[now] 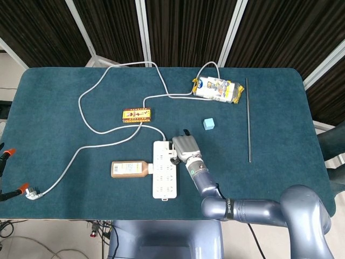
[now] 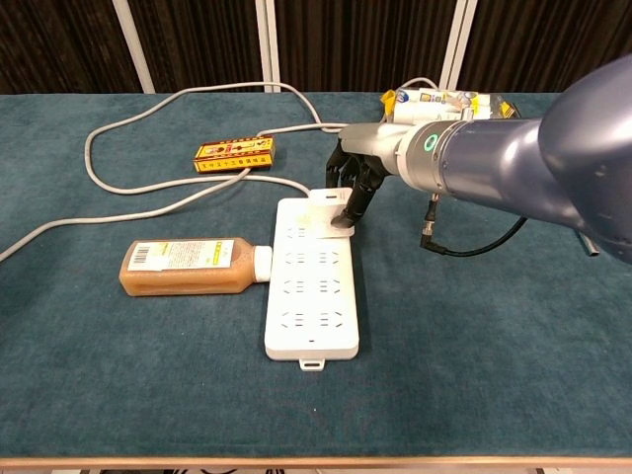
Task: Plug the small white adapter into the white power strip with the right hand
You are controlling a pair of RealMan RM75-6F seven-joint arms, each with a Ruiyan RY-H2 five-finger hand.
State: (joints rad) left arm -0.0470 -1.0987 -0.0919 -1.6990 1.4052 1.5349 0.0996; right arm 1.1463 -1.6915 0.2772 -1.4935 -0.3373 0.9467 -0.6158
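Dark curtains hung behind a counter (image 1: pixel 64 108) covered in teal cloth. Near its front edge lay the white power strip (image 1: pixel 165 169), its cord (image 1: pixel 86 116) looping off toward the back and left. The right hand (image 2: pixel 356 185) reached over the strip's far end, fingers (image 2: pixel 348 211) curled down and pinching the small white adapter (image 2: pixel 323 205), which sat against the top row of sockets; whether its pins were fully seated could not be told. From the head view the same hand (image 1: pixel 185 147) covered the strip's upper right corner, with the adapter (image 1: pixel 172 154) showing just at its left edge.

A brown bottle (image 1: pixel 129 169) lay on its side with its white cap touching the strip's left edge. Farther back sat a small yellow-and-red box (image 1: pixel 136 115), a light blue cube (image 1: pixel 209 124), a snack packet (image 1: pixel 216 89) and a thin dark rod (image 1: pixel 248 118) along the right side. The left hand appeared only at the far left edge of the head view.
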